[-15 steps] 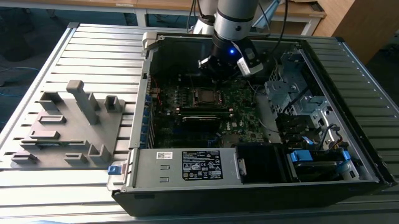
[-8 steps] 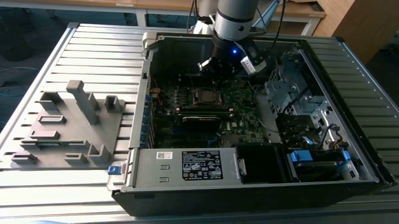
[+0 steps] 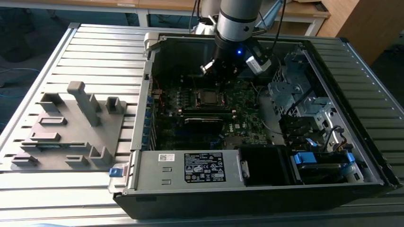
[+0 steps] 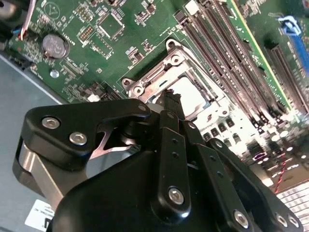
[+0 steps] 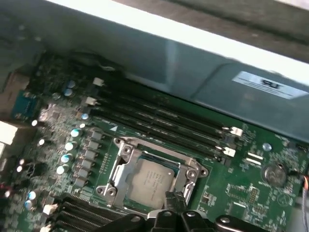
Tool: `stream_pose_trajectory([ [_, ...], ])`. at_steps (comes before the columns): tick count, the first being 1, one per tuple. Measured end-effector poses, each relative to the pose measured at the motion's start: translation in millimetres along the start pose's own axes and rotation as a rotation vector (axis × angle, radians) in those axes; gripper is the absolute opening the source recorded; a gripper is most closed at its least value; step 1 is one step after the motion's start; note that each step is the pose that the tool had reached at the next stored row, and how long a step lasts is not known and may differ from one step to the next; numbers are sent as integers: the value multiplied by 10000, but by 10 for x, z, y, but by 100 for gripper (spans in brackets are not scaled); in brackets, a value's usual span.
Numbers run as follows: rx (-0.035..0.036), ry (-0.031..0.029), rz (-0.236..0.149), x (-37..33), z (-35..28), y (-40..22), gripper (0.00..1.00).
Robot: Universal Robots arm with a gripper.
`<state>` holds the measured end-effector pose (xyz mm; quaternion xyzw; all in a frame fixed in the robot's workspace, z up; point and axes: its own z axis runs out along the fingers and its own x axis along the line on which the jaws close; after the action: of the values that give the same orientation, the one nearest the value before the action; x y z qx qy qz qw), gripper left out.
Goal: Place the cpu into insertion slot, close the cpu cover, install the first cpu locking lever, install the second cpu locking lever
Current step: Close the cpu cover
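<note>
Black, bolted link arms of the gripper (image 4: 169,100) run forward to one narrow tip in the second wrist view. Its fingers are drawn together with no gap showing between them, and I cannot tell whether anything thin is pinched there. The tip sits low over the board (image 5: 227,191), at the near edge of the slot (image 3: 206,98). Just past the tip the cpu (image 5: 153,181) lies flat in the slot, silvery face up. The cover (image 5: 120,163) is down around it, its metal frame bordering the chip on every side that shows and leaving the face bare through the window. Beyond the slot from the gripper, long dark memory sockets (image 5: 159,124) run side by side. A coin cell (image 5: 274,173) sits off to one side of the gripper, further out on the green board. Farther still is the grey case wall (image 5: 159,63). In the exterior view the arm (image 3: 239,19) stands over the open case (image 3: 252,194), wrist inside it, and the case lies on a slatted table (image 3: 94,52). A grey fixture plate (image 3: 69,127) lies well apart from the gripper, outside the case on the exterior view's left.
</note>
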<state>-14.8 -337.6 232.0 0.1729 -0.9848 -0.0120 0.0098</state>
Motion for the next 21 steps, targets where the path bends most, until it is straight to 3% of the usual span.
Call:
stream_pose_trajectory([
  [4,-9,-15,574,-1,3,0,11],
  [9,-10,-16,611,0,3,0,11],
  [14,-19,-34,1281,0,4,0,11],
  [19,-22,-37,1372,0,5,0,11],
  [21,-25,-44,1642,0,6,0,11],
])
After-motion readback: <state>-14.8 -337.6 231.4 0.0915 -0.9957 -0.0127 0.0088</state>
